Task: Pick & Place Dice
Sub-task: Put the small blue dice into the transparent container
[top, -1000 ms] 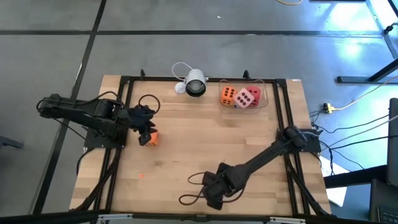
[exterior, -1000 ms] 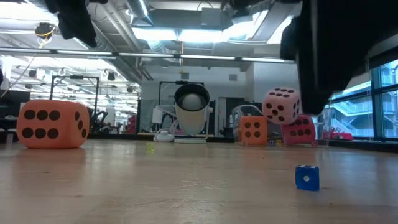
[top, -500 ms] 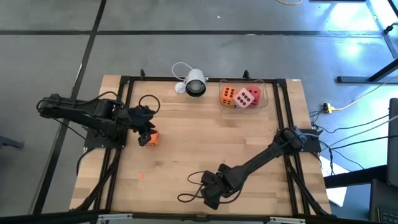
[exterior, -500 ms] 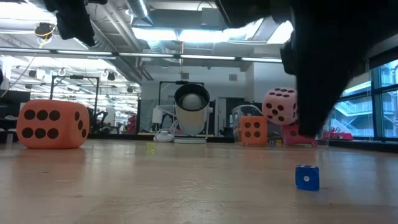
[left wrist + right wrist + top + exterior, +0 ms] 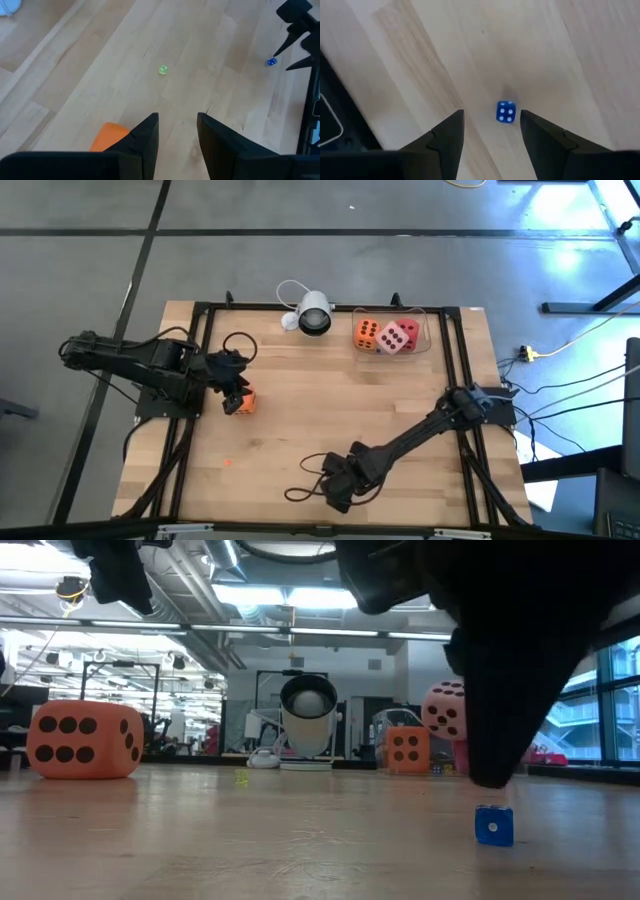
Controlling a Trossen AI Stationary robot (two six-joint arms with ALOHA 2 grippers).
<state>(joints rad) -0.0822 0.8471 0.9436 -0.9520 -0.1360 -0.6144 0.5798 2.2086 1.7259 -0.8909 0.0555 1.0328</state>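
A large orange die (image 5: 243,402) rests flat on the wood at the table's left, also in the low view (image 5: 85,740). My left gripper (image 5: 177,120) hangs open above and beside it, and the die's corner (image 5: 110,138) shows by one finger. An orange die (image 5: 366,332), a pink die (image 5: 394,338) and a red die (image 5: 409,329) sit in the clear tray (image 5: 428,330) at the far edge. My right gripper (image 5: 491,114) is open near the near edge (image 5: 338,488). Its fingers stand on either side of a tiny blue die (image 5: 506,111) and above it (image 5: 494,825).
A white round camera (image 5: 313,315) with its cable stands at the far edge, left of the tray. A tiny green die (image 5: 163,70) lies mid-table, and a small red speck (image 5: 228,462) lies near the left. A black frame (image 5: 200,360) borders the wooden table.
My right gripper has moved a little toward the table's near-left and come down toward the tiny blue die. My left arm and the dice have kept still.
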